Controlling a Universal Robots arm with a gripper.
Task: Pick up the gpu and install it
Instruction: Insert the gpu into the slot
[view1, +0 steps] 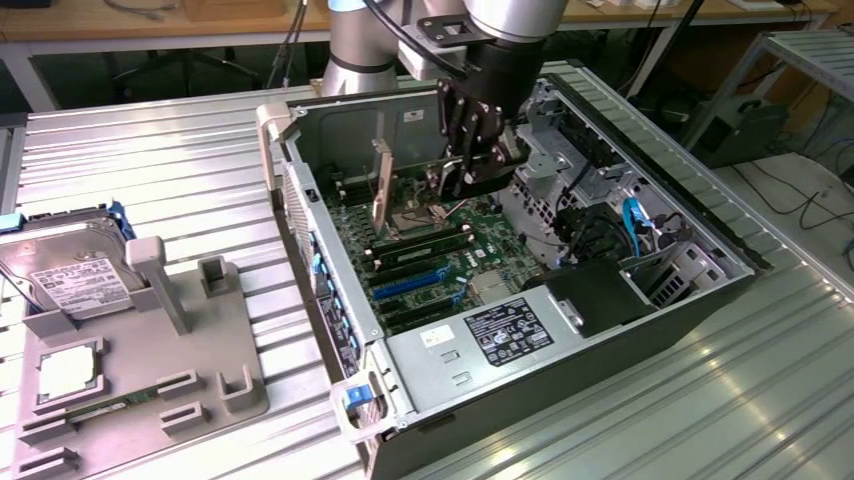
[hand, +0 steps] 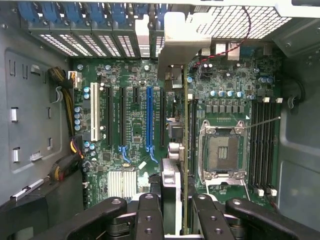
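While a ribbed metal table (view1: 160, 150) in a workshop bears an open computer case (view1: 667, 215), the gripper (hand: 177, 202) pinches the gpu (hand: 184, 150) narrowly, on edge over the motherboard (hand: 132, 125).

The gpu (hand: 185, 150) is a thin flat card with a green board and a pale metal bracket (view1: 382, 185) along one end. It stands upright on its long edge inside the open computer case (view1: 694, 225), clamped near its far end by the gripper (hand: 177, 215). Its bracket points toward the case's slot covers. It is seen edge-on over the motherboard (hand: 135, 125), between the blue slot and the processor socket. Whether it touches a slot cannot be told.
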